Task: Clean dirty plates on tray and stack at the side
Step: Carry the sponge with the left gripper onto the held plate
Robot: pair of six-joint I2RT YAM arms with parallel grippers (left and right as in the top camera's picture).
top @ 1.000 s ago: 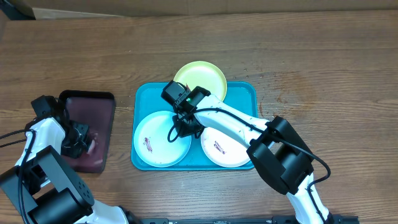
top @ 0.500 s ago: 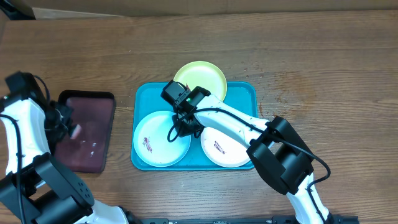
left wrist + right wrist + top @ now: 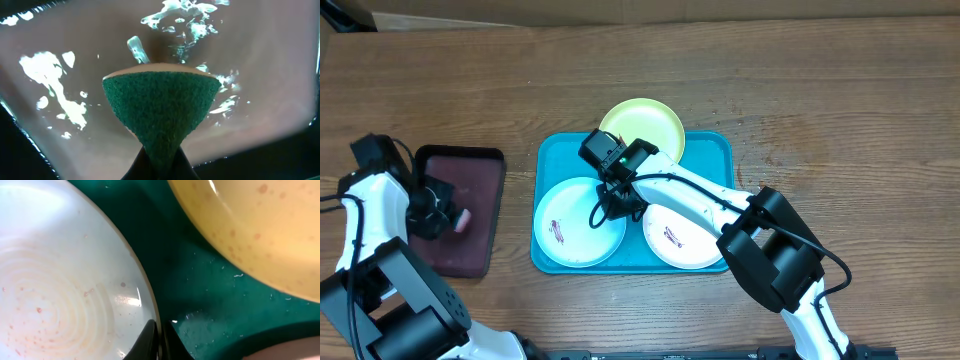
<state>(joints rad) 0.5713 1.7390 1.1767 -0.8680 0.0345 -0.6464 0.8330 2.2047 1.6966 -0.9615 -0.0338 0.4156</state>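
The turquoise tray (image 3: 715, 150) holds three plates: light blue (image 3: 565, 225) at front left, white (image 3: 685, 240) at front right, yellow-green (image 3: 645, 125) at the back. My right gripper (image 3: 618, 205) is shut on the right rim of the light blue plate (image 3: 60, 290); its fingers (image 3: 172, 342) pinch the rim, one inside and one outside. The yellow-green plate (image 3: 260, 225) lies beyond on the tray (image 3: 200, 290). My left gripper (image 3: 440, 215) is shut on a green sponge (image 3: 160, 110) with a pink edge (image 3: 461, 218), over the maroon tray (image 3: 480, 190).
The maroon tray (image 3: 265, 75) with black rim is wet and glistening, left of the turquoise tray. The right arm (image 3: 720, 205) reaches across the white plate. A cardboard edge (image 3: 620, 12) runs along the back of the wooden table (image 3: 850, 120).
My left gripper, with the sponge, swung out to the left and then came back over the maroon tray. The right gripper and the plates have not moved.
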